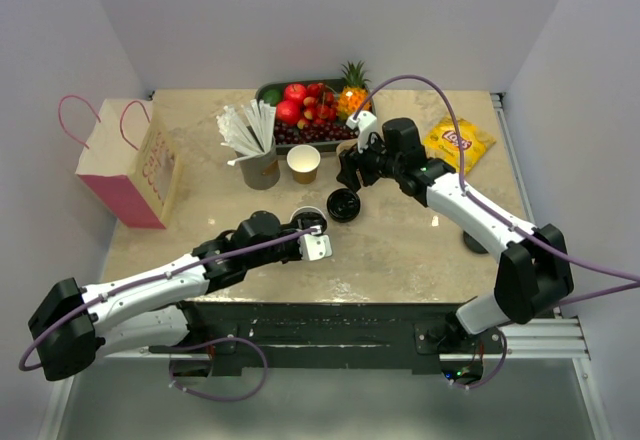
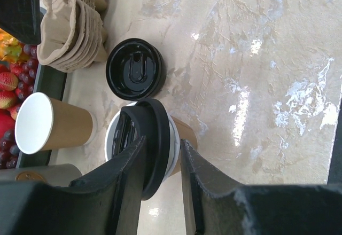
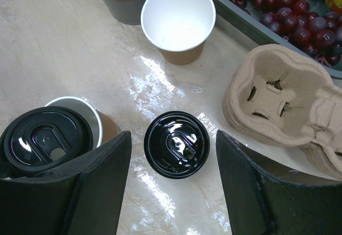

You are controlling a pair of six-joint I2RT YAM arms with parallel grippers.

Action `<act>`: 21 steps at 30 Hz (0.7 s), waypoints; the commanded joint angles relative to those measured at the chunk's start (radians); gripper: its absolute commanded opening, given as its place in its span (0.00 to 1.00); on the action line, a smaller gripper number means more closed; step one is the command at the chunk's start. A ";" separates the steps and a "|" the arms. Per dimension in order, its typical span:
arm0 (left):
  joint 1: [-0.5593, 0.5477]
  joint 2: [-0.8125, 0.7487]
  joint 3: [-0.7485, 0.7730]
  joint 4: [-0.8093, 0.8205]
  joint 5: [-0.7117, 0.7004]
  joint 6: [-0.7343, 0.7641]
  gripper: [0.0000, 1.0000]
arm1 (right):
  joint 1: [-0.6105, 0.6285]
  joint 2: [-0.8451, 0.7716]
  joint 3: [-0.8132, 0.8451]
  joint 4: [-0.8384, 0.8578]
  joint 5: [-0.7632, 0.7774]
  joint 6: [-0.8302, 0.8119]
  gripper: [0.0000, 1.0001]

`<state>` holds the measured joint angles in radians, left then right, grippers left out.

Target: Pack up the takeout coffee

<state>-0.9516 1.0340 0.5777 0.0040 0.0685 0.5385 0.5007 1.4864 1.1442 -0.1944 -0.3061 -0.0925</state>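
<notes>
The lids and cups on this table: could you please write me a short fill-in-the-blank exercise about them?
The left hand grips a ____ lid over a paper cup.
The right hand hangs ____ above a loose lid on the table.
The second cup, near the fruit tray, has ____ lid.
Missing words: black, open, no.

I see a lidless paper cup [image 3: 178, 18] just beside a grey straw holder [image 1: 258, 168]. A loose black lid [image 3: 177, 145] lies near stacked pulp carriers [image 3: 283, 104].
</notes>
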 commanded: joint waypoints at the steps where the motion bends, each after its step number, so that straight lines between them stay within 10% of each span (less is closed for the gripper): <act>1: -0.006 0.005 -0.012 0.044 0.008 -0.014 0.37 | -0.002 0.014 0.045 0.032 -0.022 0.017 0.68; 21: -0.004 0.046 -0.039 0.097 -0.012 -0.040 0.38 | -0.002 0.031 0.045 0.027 -0.027 0.020 0.68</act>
<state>-0.9516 1.0744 0.5564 0.0410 0.0662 0.5156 0.5007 1.5177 1.1461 -0.1951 -0.3088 -0.0887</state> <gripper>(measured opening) 0.377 0.673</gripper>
